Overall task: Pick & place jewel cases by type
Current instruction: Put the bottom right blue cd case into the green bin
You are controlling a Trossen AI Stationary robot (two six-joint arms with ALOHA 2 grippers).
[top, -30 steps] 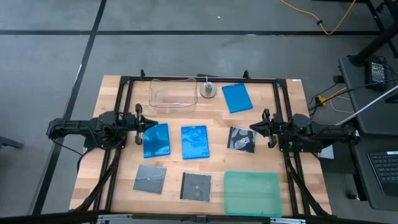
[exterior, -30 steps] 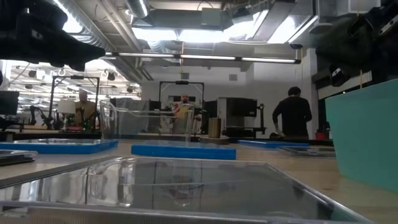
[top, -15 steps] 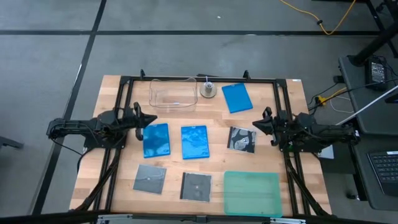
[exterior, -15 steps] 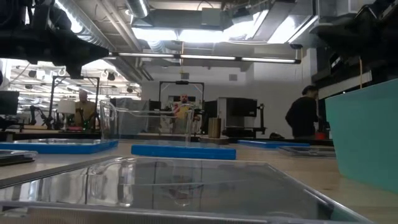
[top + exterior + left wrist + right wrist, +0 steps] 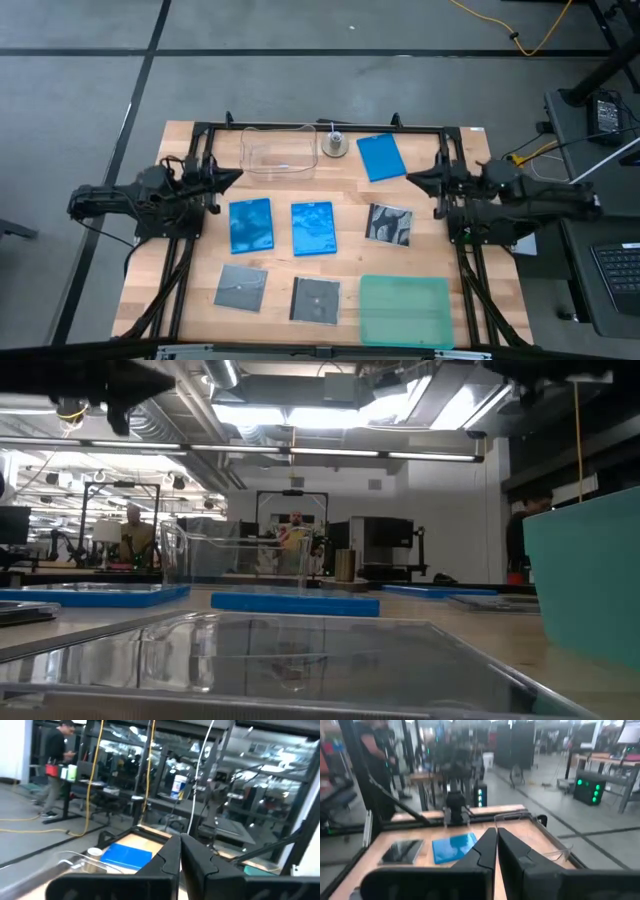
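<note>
Low view: neither gripper visible, only dark arm parts cut off at the top edge. Teal tray cut by the right edge. Near grey case fills the foreground, cut by the bottom edge, artwork unreadable. A person by the tray is mostly hidden behind it. Right wrist view: motion-blurred, a dark case shows no readable art. Left wrist view: clear tub only partly in frame. High view: small round object beside the tub too small to identify.

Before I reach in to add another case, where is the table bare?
Bare wood lies right of the grey disc case, above the teal tray, and left of the clear tub. The middle, around the blue cases, is crowded.
</note>
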